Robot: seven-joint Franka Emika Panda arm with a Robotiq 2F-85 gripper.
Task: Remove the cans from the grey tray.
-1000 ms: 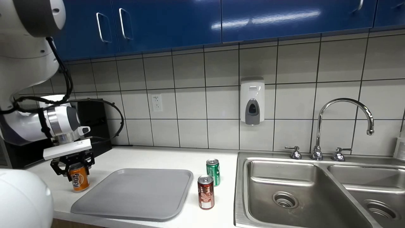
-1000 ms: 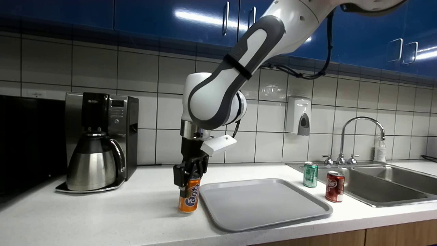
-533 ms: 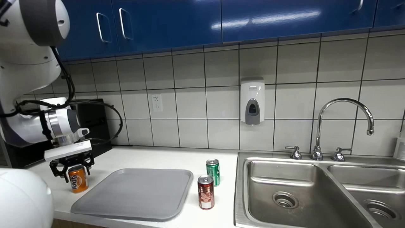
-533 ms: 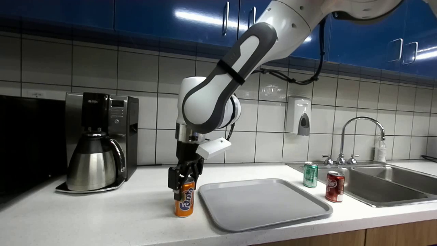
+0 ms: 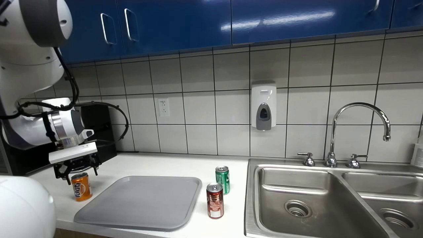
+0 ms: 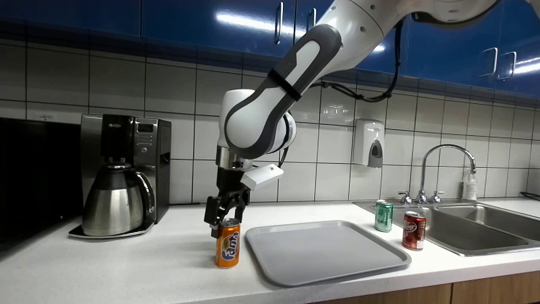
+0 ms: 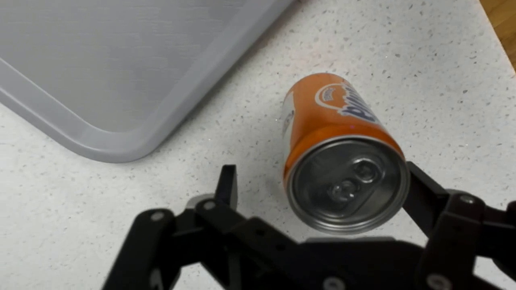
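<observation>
1. Hovering with gripper [image 6: 227, 226] spread wide around top of orange can [image 6: 228, 249].
2. In an exterior view, seeing that can just beside tray [image 6: 327, 253], at nine o'clock.
3. Finding coffee maker [image 6: 146, 156] at ten, green can [image 6: 383, 216] at two, red can [image 6: 414, 230] toward three.

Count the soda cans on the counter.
3. The orange Fanta can stands beside the grey tray; the green can and the red Dr Pepper can stand between the tray and the sink. Any behind the coffee maker would be hidden.
</observation>
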